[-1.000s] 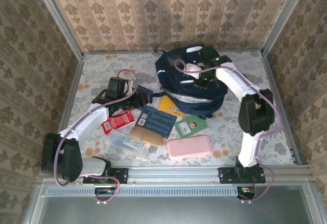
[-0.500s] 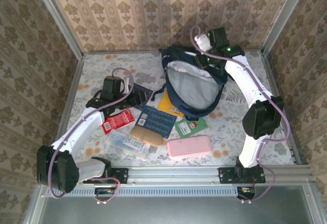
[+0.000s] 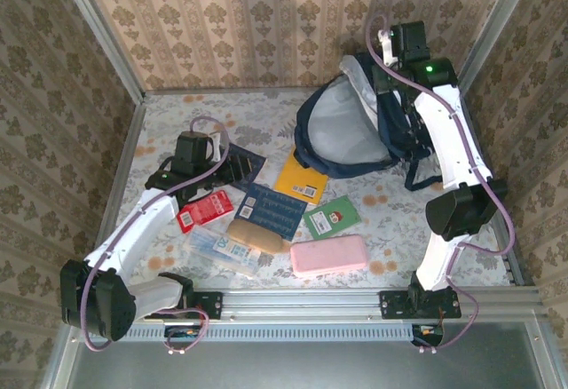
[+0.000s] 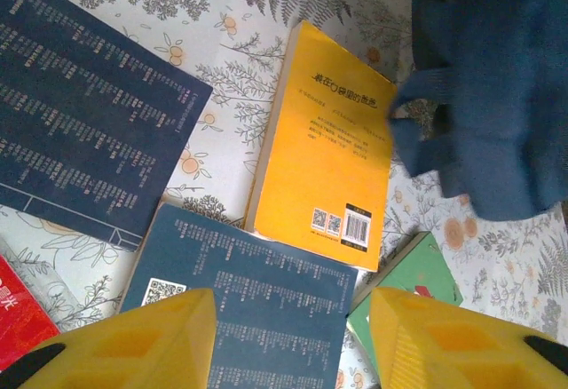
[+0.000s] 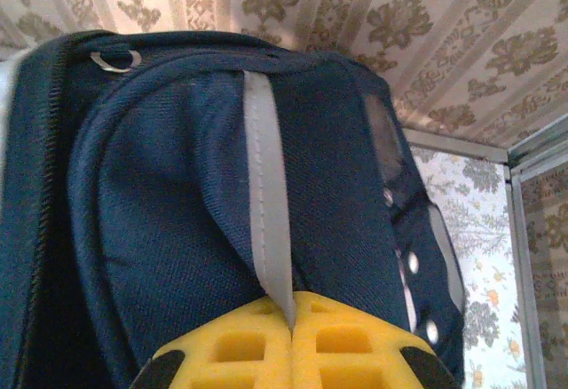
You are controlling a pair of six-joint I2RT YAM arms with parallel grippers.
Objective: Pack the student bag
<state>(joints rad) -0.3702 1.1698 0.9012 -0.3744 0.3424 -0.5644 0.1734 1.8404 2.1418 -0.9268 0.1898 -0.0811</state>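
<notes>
lift is the news here: a second ago the student bag (image 3: 346, 131) lay flat at the far middle of the desk (image 3: 169, 118). now it hangs tipped up toward the far right corner, its mouth gaping to the left and near side with the pale lining showing. the right jaws are pressed fully together on the bag's outer face, pinching the fabric at a white reflective stripe (image 5: 266, 185), and they seem to carry its weight from above. for the task this reads as the opening step nearly done: the bag is held open and ready to take things, though nothing looks to be inside it yet. the yellow book (image 3: 300, 176), which the bag partly covered before, now lies fully bare just near of the bag's mouth. the left jaws stand half open and hold nothing, hovering well above the books at the left middle, hardly moved. by count there is one bag and eight loose things on the desk. four are books: the yellow one, one dark navy book (image 3: 250, 160) under the left jaws, one blue book (image 3: 275, 211) and one green book (image 3: 330, 218). the rest are one red packet (image 3: 204, 210), one tan block (image 3: 256, 236), one clear blue-and-white packet (image 3: 222, 249), and one pink case (image 3: 328, 254) nearest the front edge.
</notes>
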